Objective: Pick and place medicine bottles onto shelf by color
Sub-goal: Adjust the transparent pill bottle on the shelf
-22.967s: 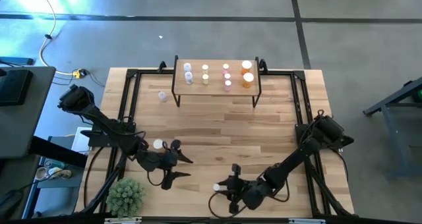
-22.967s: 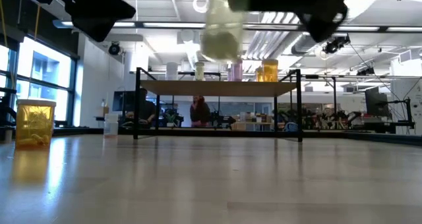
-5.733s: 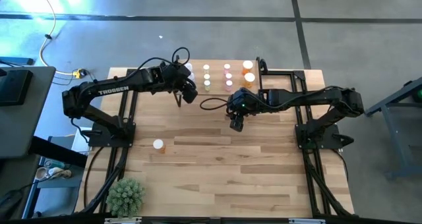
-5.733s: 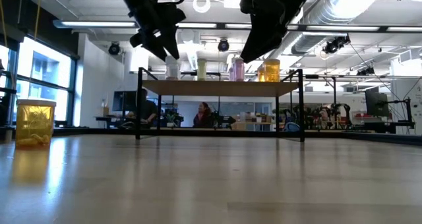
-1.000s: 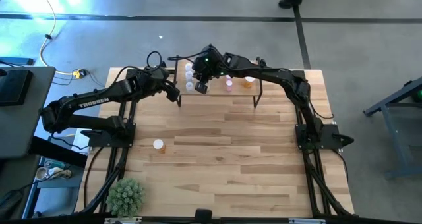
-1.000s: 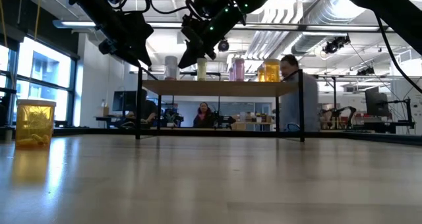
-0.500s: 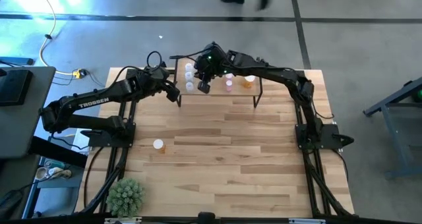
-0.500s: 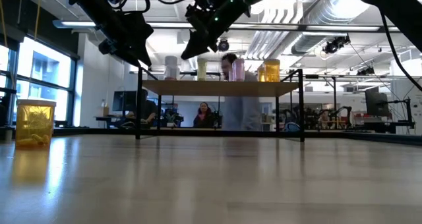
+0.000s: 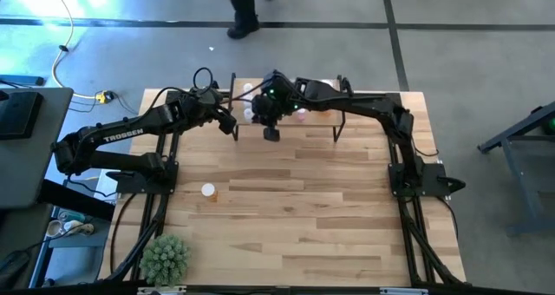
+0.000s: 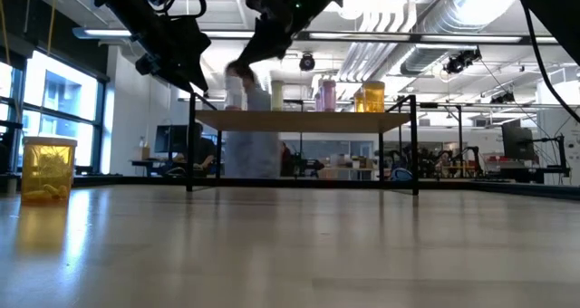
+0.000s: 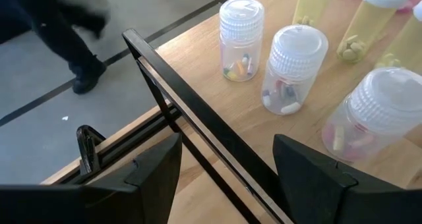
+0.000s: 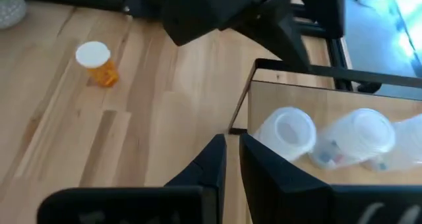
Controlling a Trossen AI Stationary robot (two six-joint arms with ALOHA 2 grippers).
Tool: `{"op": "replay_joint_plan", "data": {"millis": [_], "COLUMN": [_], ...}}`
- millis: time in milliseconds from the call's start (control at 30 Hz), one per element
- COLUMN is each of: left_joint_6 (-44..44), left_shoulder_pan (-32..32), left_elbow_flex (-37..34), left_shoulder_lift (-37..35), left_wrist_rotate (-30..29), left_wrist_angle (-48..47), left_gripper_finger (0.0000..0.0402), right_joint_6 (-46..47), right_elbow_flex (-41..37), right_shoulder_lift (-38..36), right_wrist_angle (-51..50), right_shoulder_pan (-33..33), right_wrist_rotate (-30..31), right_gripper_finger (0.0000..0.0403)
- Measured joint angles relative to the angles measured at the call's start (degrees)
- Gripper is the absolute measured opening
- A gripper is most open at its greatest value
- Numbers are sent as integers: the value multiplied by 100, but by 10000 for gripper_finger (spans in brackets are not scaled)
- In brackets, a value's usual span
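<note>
High view: left gripper (image 9: 234, 128) at the shelf's (image 9: 325, 113) left end, right gripper (image 9: 271, 132) over its front edge; one orange bottle (image 9: 208, 190) alone on the table (image 9: 303, 208).
Low view: bottles in a row on the shelf top; blurred person (image 10: 249, 131) behind.
Left wrist: fingers (image 11: 155, 174) spread, holding nothing, clear bottles (image 11: 290, 69) just ahead.
Right wrist: fingers (image 12: 214, 161) pressed together, empty.
</note>
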Motion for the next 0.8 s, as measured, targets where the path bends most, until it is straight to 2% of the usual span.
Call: {"op": "replay_joint_plan", "data": {"millis": [367,500,800], "left_joint_6": [0,0,0], "left_shoulder_pan": [-1,0,0], "left_elbow_flex": [0,0,0], "left_shoulder_lift": [0,0,0], "left_wrist_rotate": [25,42,40], "left_wrist_angle": [0,1,1], "left_gripper_finger": [229,229,229], "right_joint_6": [54,104,122], "right_elbow_flex": [-7,-7,-7], "right_shoulder_lift": [270,309,384], "right_wrist_angle": [62,111,242], "right_shoulder_pan": [72,75,66], "right_wrist_rotate": [99,326,288], "right_gripper_finger": [34,34,34]}}
